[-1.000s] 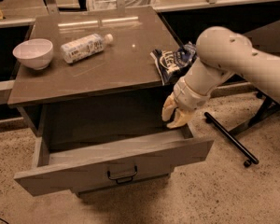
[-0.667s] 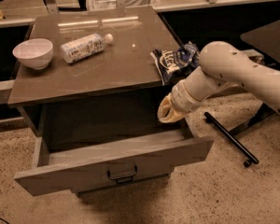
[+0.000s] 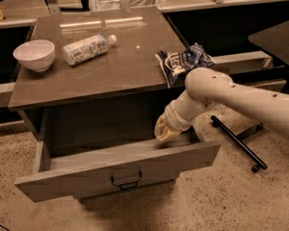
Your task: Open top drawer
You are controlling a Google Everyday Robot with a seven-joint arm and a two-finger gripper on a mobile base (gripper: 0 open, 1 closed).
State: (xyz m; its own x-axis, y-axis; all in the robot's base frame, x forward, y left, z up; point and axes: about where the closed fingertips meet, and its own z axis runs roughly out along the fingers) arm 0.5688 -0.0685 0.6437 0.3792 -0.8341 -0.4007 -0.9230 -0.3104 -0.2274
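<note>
The top drawer (image 3: 82, 174) of the grey-brown cabinet stands pulled far out, showing its deep grey box. Its flat front carries a small black loop handle (image 3: 125, 180) at centre. My gripper (image 3: 164, 130) hangs on the white arm, which comes in from the right. It sits inside the drawer's right end, just behind the front panel and under the cabinet top. It is well to the right of and above the handle. The lower drawers are hidden behind the open front.
On the cabinet top (image 3: 101, 71) lie a white bowl (image 3: 34, 55) at the left, a plastic bottle (image 3: 88, 48) on its side, and a dark snack bag (image 3: 183, 61) at the right edge. A black rod (image 3: 237, 143) lies on the speckled floor at the right.
My arm has swung left and downward, and the gripper has moved from the drawer's right corner further in behind the front panel. The drawer stays open as before.
</note>
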